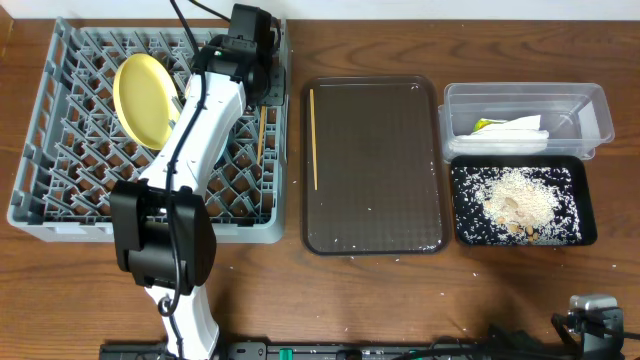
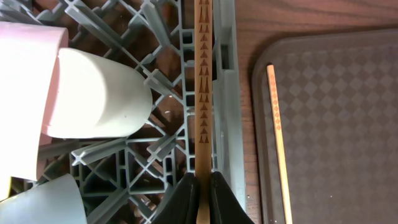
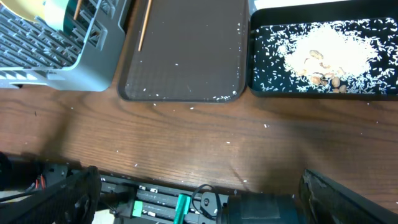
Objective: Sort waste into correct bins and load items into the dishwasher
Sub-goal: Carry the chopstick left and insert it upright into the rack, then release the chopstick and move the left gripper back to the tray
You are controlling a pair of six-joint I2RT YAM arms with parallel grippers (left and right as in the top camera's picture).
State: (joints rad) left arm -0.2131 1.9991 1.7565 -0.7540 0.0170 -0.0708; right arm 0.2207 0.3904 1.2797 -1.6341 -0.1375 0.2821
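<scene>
Left gripper: your left gripper [image 2: 203, 188] is clamped on one thin wooden chopstick [image 2: 203, 93], the dark fingers [image 2: 185, 200] pressed against both of its sides.
Held chopstick: it runs far-to-near above the right edge of the large square grey plastic dish rack [image 1: 60, 150], just inside the outer wall. You cannot tell whether it rests on the lattice.
Second chopstick: it lies flat along the left side of the dark brown serving tray [image 1: 375, 235], at [image 1: 313, 140], apart from the rack.
Rack contents: a round yellow plate [image 1: 146, 98] stands on edge among the pegs at the far left, and a small white cup [image 2: 99, 93] lies on its side just left of the held chopstick.
Right gripper: your right gripper [image 3: 202, 186] sits at the near right corner of the table, its fingers [image 3: 339, 196] spread wide with nothing between them.
Clear rectangular plastic tub [image 1: 595, 100]: far right, holding the crumpled white paper napkin [image 1: 510, 130].
Shallow black rectangular tray [image 1: 458, 205]: just near the tub, holding pale rice-like crumbs [image 1: 520, 200].
</scene>
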